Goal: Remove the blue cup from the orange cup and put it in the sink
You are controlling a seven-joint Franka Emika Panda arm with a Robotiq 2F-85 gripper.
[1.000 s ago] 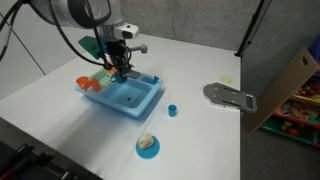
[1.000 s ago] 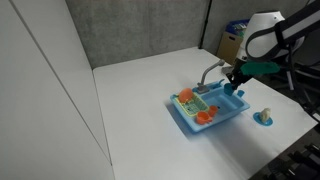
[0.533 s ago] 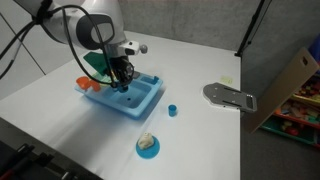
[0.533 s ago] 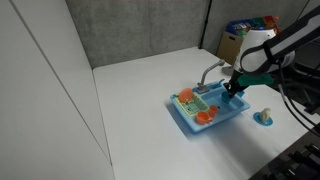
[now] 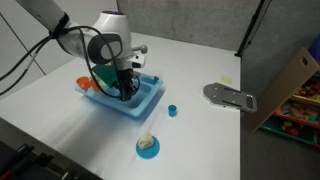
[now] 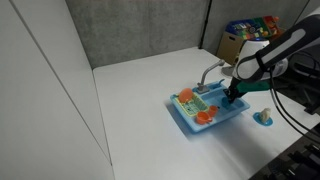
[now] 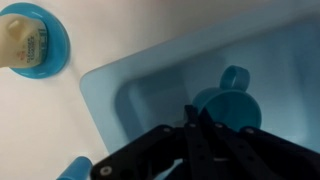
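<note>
The light-blue toy sink (image 5: 141, 111) stands mid-table and shows in both exterior views (image 6: 216, 125). My gripper (image 5: 124, 93) reaches down into its basin (image 7: 110, 85); an exterior view shows the same (image 6: 233, 95). In the wrist view the blue cup (image 7: 228, 100), with its handle pointing away, sits low in the basin, and my fingers (image 7: 195, 125) are closed on its near rim. A small orange cup (image 5: 83, 82) stands at the sink's rack end, apart from my gripper.
Another small blue cup (image 5: 172, 110) stands on the table beside the sink. A flat blue dish with a pale lump (image 5: 147, 145) lies nearer the table's front. A grey flat metal piece (image 5: 230, 96) and a cardboard box (image 5: 292, 85) are at the side. The grey faucet (image 6: 210, 72) rises behind the basin.
My gripper has moved over the sink and come down into the basin with the blue cup. The other things have not moved.
</note>
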